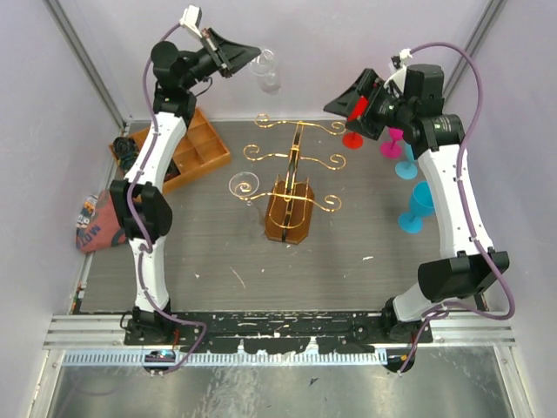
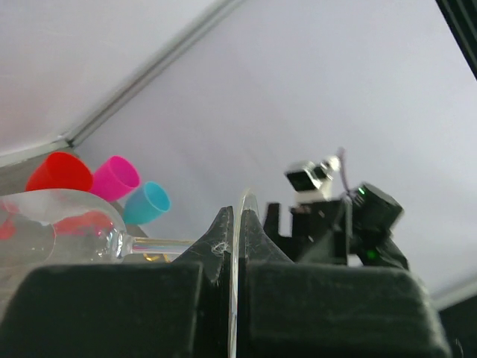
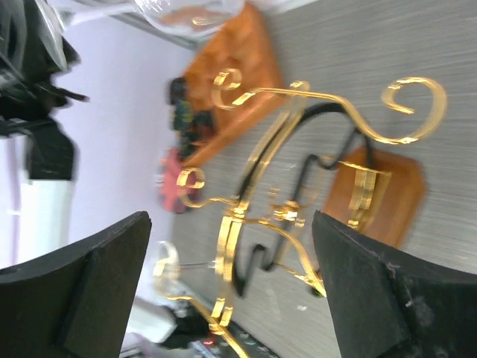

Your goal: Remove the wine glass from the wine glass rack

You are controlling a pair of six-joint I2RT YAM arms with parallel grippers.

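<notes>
- Clear wine glass (image 1: 265,70) is off the wine glass rack (image 1: 292,187): it hangs in the air above and beyond the rack's far end, touching none of the gold arms.
- My left claw (image 1: 246,54) is clenched on that glass. In the left wrist view the thin edge of its foot is pinched between the pads, with the stem and bowl lying out sideways to the left.
- My right claw (image 1: 346,103) is released, jaws spread wide and holding nothing. It hovers off the rack's far right side, and its own camera looks at the scroll arms.
- I judge the lift itself done. What is left for this glass is to bring it down and set it on the desk (image 1: 348,252) beside the rack, then let go.
- A second clear glass (image 1: 244,186) hangs on a lower scroll arm on the rack's left side, so if every glass must come off, that one is not yet taken.
- Coloured goblets (image 1: 392,144) stand to the right of the rack, so I would pick a bare patch on the near side.
</notes>
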